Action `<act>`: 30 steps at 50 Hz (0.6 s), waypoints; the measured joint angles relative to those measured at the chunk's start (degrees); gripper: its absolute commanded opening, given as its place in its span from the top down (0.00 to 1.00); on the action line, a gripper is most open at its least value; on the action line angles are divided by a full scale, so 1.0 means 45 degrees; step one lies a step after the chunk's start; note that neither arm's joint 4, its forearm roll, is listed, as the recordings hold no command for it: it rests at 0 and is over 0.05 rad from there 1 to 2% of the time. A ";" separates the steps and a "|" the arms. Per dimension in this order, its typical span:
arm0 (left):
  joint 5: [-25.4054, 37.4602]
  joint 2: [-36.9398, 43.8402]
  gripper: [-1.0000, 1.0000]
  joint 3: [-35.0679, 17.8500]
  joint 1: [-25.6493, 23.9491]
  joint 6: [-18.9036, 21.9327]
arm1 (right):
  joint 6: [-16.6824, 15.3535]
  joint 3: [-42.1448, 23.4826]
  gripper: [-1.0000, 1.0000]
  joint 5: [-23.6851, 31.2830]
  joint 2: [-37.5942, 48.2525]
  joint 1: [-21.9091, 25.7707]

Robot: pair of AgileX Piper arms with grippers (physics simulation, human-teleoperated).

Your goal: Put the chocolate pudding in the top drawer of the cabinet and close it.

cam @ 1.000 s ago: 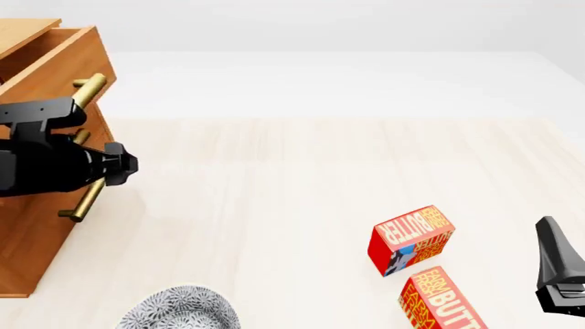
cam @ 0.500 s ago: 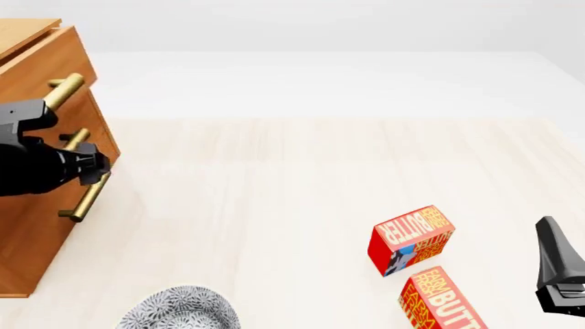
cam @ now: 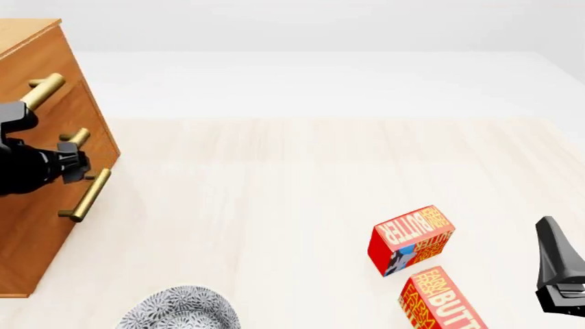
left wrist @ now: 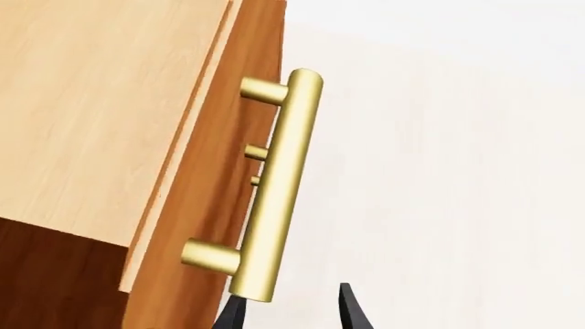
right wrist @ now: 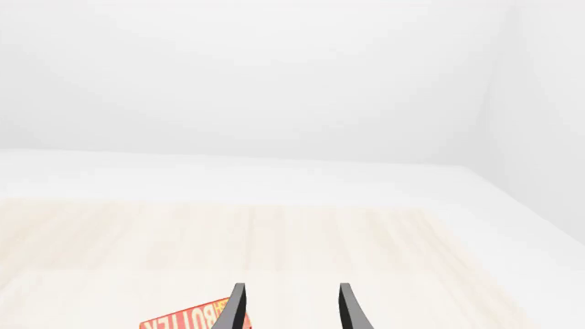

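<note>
The cabinet (cam: 37, 226) stands at the table's left edge. Its top drawer (cam: 71, 65) sits pushed in, flush with the fronts below, with its brass handle (cam: 41, 92) sticking out. My left gripper (cam: 81, 163) is against the cabinet front, just below that handle. In the left wrist view the top drawer's handle (left wrist: 279, 185) runs close past the left gripper (left wrist: 290, 312), whose fingers stand apart with nothing between them. The right gripper (cam: 549, 240) hangs at the near right, open and empty, as the right wrist view (right wrist: 288, 308) also shows. The chocolate pudding is out of view.
Two red-and-yellow butter boxes (cam: 412, 240) (cam: 440, 301) lie at the near right, close to my right gripper; one edge shows in the right wrist view (right wrist: 188, 319). A patterned grey dish (cam: 183, 310) sits at the near left. A lower drawer handle (cam: 87, 195) juts out.
The top drawer has slid from partly open to fully in, with my left gripper moving left along with it toward the cabinet. The right arm has not moved.
</note>
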 measured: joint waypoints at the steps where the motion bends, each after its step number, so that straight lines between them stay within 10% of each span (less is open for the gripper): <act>1: -0.0014 0.0016 0.00 0.0003 0.0054 -0.0009 | 0.0000 0.0000 0.00 0.0000 0.0000 0.0000; 30: 0.0088 0.0090 0.00 -0.0117 0.0297 -0.0098 | 0.0000 0.0000 0.00 0.0000 0.0000 0.0000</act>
